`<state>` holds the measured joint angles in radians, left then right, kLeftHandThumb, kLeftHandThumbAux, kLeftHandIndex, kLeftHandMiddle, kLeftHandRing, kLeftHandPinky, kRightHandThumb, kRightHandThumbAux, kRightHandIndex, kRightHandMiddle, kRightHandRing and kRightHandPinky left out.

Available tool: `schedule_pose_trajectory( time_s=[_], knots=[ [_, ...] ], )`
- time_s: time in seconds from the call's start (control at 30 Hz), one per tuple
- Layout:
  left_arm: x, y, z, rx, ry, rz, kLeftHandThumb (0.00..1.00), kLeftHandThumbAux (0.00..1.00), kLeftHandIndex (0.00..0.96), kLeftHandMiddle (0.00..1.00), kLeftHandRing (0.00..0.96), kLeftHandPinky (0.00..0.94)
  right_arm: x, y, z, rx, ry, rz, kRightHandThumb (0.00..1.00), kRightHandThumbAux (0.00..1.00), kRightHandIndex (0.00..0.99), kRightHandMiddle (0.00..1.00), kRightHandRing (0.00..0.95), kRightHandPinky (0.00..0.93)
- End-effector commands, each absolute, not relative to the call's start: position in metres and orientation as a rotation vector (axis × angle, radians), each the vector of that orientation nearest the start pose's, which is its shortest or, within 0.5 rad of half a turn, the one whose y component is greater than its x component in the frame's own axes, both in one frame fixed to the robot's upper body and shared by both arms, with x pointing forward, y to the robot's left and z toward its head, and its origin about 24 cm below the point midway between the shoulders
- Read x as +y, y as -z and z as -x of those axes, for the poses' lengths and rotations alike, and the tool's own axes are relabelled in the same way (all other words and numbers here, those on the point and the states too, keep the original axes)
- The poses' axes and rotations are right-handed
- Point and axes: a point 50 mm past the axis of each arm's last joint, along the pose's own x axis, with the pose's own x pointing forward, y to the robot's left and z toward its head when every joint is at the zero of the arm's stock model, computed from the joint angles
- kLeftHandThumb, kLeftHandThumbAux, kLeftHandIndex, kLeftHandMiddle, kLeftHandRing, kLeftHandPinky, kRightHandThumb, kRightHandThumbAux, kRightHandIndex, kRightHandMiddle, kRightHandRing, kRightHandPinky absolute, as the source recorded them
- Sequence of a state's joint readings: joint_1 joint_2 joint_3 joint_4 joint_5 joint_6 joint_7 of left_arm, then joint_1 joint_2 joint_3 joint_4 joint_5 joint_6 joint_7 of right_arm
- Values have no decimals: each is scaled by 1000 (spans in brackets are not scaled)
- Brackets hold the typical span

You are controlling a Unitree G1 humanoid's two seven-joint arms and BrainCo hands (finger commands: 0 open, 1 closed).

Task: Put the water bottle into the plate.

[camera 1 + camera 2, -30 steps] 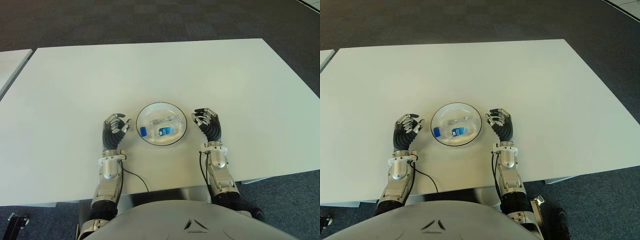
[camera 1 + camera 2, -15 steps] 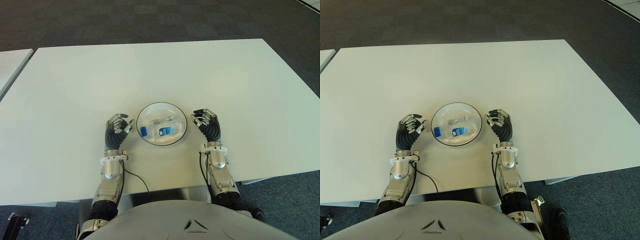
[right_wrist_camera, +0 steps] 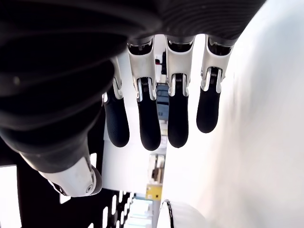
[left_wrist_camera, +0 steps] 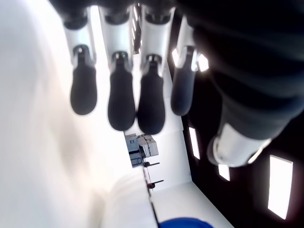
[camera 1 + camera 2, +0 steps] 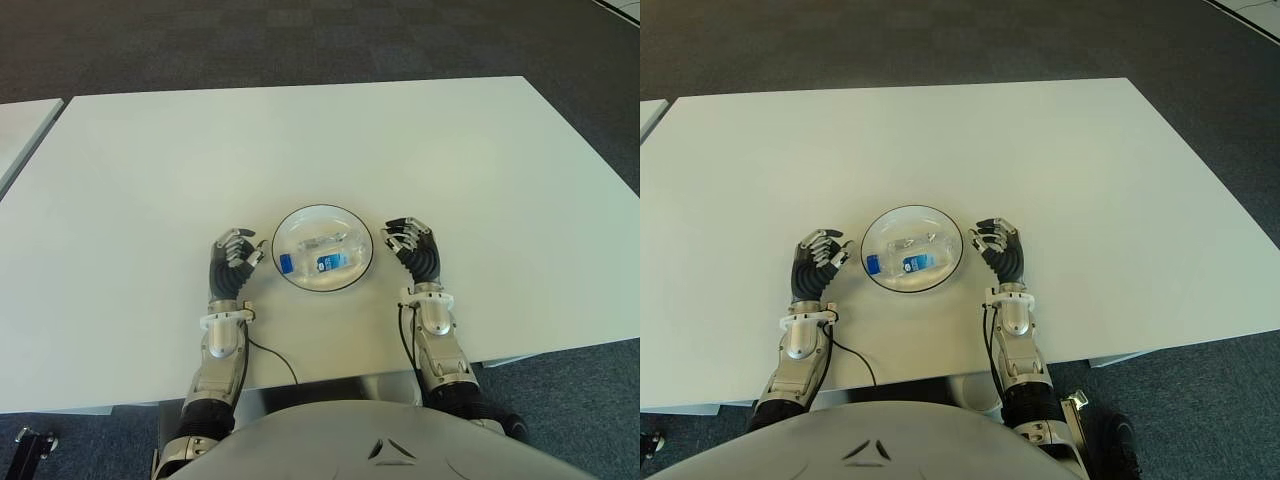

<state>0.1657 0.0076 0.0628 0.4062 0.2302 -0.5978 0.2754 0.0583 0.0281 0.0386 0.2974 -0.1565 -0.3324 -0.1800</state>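
Water bottle [image 5: 322, 255], small and clear with a blue cap and blue label, lying on its side inside the white plate [image 5: 360, 231] near the front edge of the white bench [image 5: 300, 150]; cap pointing toward the robot's left. Left hand [image 5: 232, 262] just beside the plate's left rim, fingers [image 4: 121, 107] loosely curled and holding nothing, palm turned toward the dish. Right hand [image 5: 414, 253] just beside the plate's right rim, fingers [image 3: 173, 123] likewise relaxed and empty, apart from the rim as far as visible. Task judged complete or all but complete: bottle fully within the rim, neither hand touching it. Dark carpet [image 5: 300, 45] beyond the bench's far edge; a thin black cable [image 5: 270, 358] trailing from the left wrist across the bench front. Bottle judged light, thin-walled and somewhat yielding under squeeze, smooth plastic likely to slip and, being round, prone to roll in the shallow dish. Best hold, if a regrasp were needed: across the labelled middle of the body, fingers on one side and thumb opposite, with gentle pressure rather than a hard clamp, and away from the narrow cap end. Fill level not readable from here.
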Motion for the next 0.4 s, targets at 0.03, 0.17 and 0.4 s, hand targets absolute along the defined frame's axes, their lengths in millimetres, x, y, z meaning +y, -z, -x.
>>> schedule_pose_trajectory(
  time_s=[0.03, 0.17, 0.4],
  knots=[
    [178, 28, -195, -39, -265, -226, 703, 716, 432, 664, 649, 619, -140, 14, -232, 51, 96, 117, 706, 737, 416, 409, 381, 381],
    [179, 29, -195, -13, -259, -237, 703, 716, 432, 651, 638, 602, -140, 17, -233, 64, 88, 117, 706, 737, 416, 405, 379, 379],
    [180, 33, -198, 61, -237, -260, 701, 717, 433, 624, 604, 547, -141, 21, -234, 82, 75, 111, 707, 737, 415, 403, 373, 371]
  ],
)
